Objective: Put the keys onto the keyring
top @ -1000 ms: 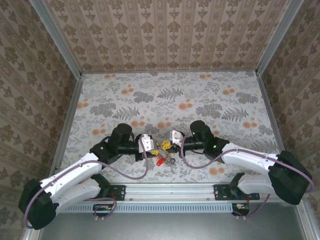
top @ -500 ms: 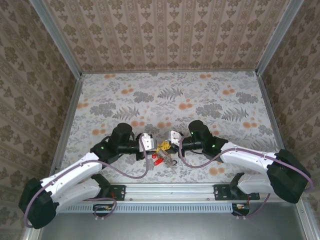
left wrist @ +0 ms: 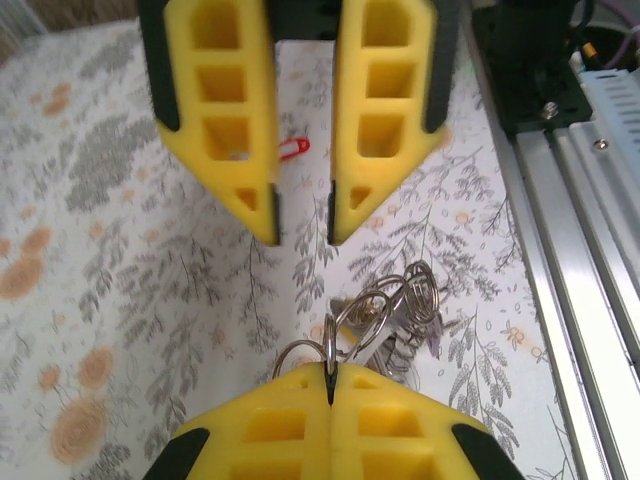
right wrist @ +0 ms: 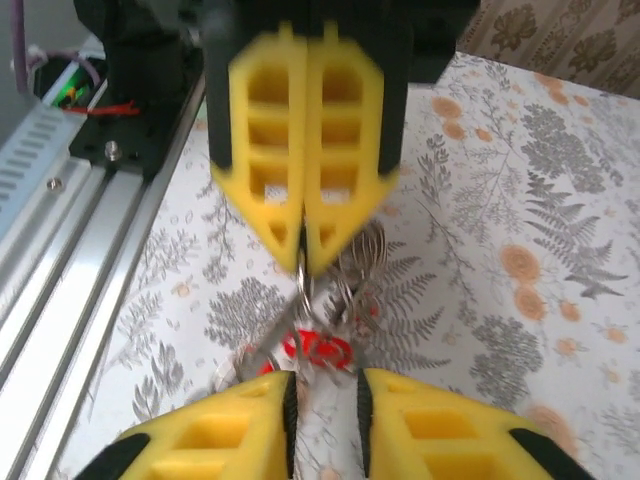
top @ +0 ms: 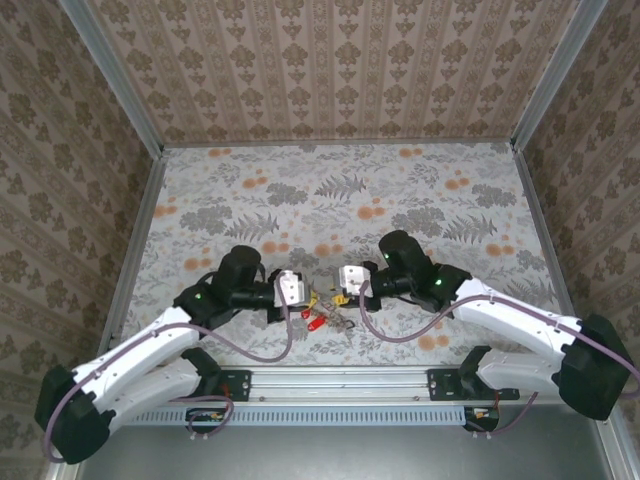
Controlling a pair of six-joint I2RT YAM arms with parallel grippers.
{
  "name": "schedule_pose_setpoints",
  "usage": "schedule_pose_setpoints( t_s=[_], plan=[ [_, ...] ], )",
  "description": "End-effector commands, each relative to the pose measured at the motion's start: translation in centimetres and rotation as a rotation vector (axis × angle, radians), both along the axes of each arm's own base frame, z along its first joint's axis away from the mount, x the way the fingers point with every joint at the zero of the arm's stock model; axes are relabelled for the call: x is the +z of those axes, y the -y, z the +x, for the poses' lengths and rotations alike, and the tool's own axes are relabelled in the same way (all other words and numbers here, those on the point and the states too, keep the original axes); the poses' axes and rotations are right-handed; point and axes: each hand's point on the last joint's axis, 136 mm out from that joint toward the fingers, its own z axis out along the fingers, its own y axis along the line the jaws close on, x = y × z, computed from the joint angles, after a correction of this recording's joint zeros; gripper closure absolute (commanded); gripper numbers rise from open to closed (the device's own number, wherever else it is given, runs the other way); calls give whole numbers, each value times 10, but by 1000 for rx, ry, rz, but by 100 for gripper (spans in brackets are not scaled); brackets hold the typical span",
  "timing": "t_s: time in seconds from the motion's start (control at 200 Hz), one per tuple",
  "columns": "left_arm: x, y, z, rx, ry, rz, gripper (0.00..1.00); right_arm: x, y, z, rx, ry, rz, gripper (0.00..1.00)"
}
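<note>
The left gripper [left wrist: 330,378] is closed tight, its fingertips pinching the thin wire of the keyring [left wrist: 329,340], which loops out over the table [top: 400,190] just in front of it. Facing it from the right, the right gripper [left wrist: 303,225] stands slightly open, a narrow gap between its tips and nothing clearly held. The red-headed keys [top: 318,322] hang bunched from the keyring between and just near of the two grippers, close to the near rail.
</note>
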Motion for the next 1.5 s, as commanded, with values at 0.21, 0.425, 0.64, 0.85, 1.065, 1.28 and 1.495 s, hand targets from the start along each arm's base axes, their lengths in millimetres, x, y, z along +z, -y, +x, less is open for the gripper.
schedule_pose_setpoints(
  t_s=[0.21,0.425,0.64,0.85,1.065,1.28,1.495],
  plan=[
    [36,0,-30,-203,77,-134,100,15,1,-2,70,163,25,59],
    [42,3,-34,-240,65,-158,100,22,-13,-27,230,169,108,61],
    [53,5,-40,-284,78,-208,100,13,-16,-40,273,173,58,62],
    [56,6,-45,-320,73,-226,100,10,-21,-35,245,210,42,72],
    [58,7,-47,-335,74,-234,100,15,-25,-32,227,239,70,83],
    [58,8,-48,-338,81,-234,100,20,-28,-34,217,121,96,98],
    [61,6,-49,-338,102,-227,100,16,-32,-37,205,-46,97,100]
  ],
)
